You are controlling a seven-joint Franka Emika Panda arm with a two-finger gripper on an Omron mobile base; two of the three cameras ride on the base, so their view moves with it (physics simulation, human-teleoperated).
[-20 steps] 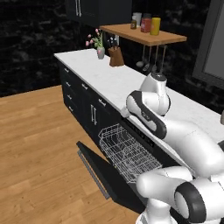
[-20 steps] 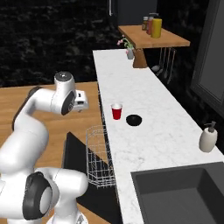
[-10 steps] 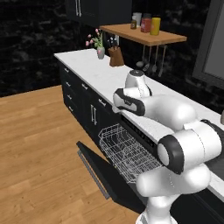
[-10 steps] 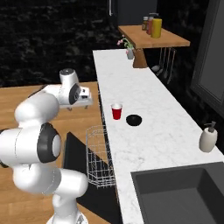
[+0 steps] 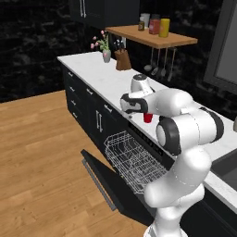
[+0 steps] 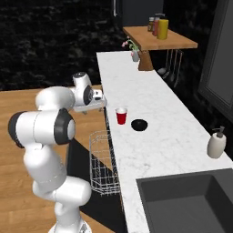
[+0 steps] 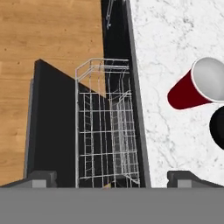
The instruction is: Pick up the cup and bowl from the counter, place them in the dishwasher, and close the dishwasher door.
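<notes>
1. My claw [image 7: 111, 177] hangs over the front edge of the table [image 6: 150, 104], pointing down; in the hand view its two dark fingertips rise far apart at the bottom of the frame, spread wide and holding nothing.
2. In the right base view my claw [image 6: 101, 101] sits at middle left, just beside the table edge and to the left of the cup [image 6: 121, 116].
3. The cup stands upright on the table near the frame's centre in that view; in the hand view the cup [image 7: 192, 89] is at the right edge, white inside showing.
4. The bowl [image 6: 139, 124] rests on the table just to the right of the cup, apart from it; in the hand view the bowl [image 7: 217, 127] is cut by the right edge, below the cup.
5. The dishwasher door [image 5: 109, 183] lies dropped open in the lower centre of the left base view, and the white wire rack [image 5: 132, 159] is pulled out above it.
6. In the hand view the rack [image 7: 105, 131] fills the centre, with the dishwasher door [image 7: 50, 127] to its left and wooden floor [image 7: 48, 30] at upper left.
</notes>
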